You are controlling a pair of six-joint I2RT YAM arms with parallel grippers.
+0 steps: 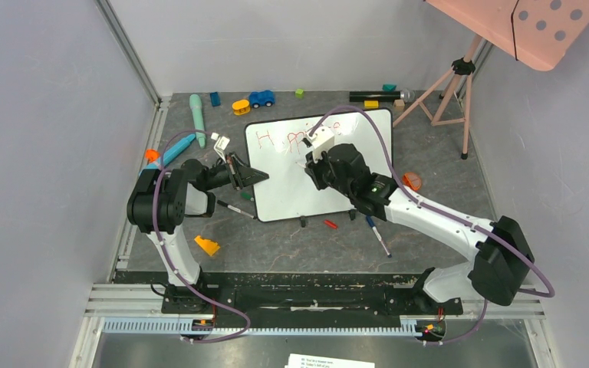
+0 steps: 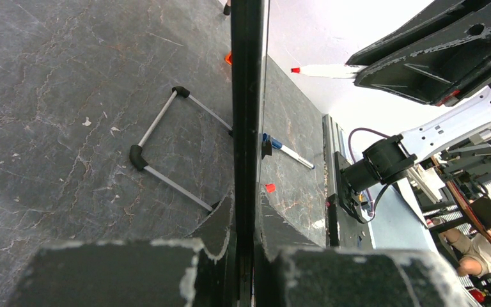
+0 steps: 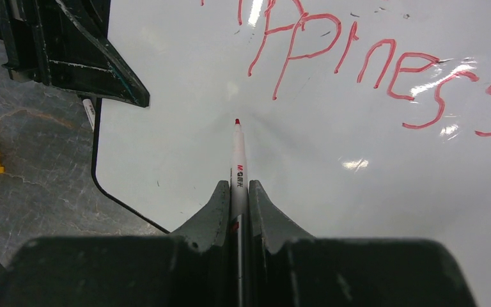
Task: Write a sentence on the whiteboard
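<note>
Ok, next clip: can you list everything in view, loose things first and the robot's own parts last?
whiteboard: one, white with black rim, table centre
sentence: one line, red, top of the whiteboard
marker: one, white with red tip, pointing at the whiteboard below the writing
blue-capped pen: one, white, off the board's near right corner
black-capped pen: one, white, off the board's near left corner
cap: one, red, just in front of the board
wedge: one, yellow, near left
toy car: one, blue, far side
mint stick: one, mint green, far left
tripod: one, pinkish, far right
dotted panel: one, pink, top right
left fingers: two, black, clamped on the whiteboard's edge
right fingers: two, black, shut on the marker
</note>
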